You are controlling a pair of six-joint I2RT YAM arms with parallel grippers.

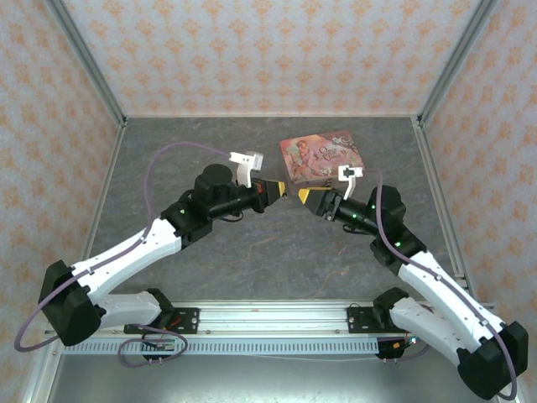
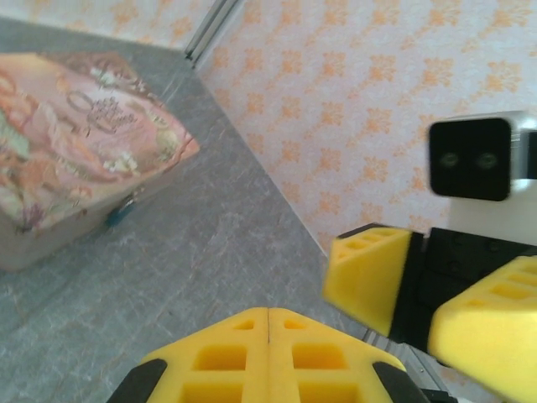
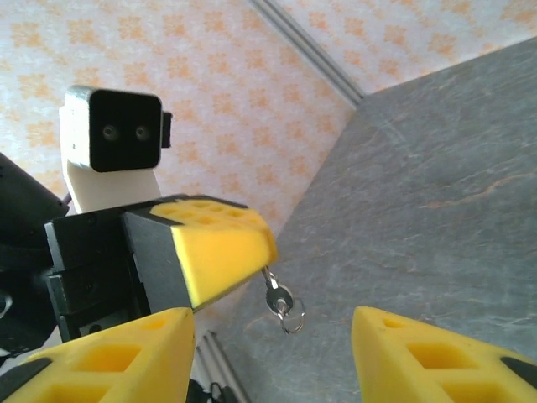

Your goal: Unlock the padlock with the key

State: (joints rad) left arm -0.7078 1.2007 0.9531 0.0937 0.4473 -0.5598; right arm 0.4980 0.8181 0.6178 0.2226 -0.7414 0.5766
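Yellow foam fingers of my left gripper [image 2: 268,323] are pressed together. They pinch the thin silvery metal key [image 3: 277,294], whose end and small wire ring [image 3: 292,317] hang below the tips. Close beside it, my right gripper [image 3: 273,357] has its jaws spread and holds nothing. Farther off, the pink illustrated rectangular box [image 2: 75,143] lies on the grey table [image 2: 210,277]. The tiny blue-teal padlock [image 2: 120,211] hangs against the box's side wall.

I judge the key is secured but the lock not yet reached. Next my right gripper must take the key from my left, then carry it across and line it up with the keyhole.

Counted: two grippers, one box, one padlock, one key.
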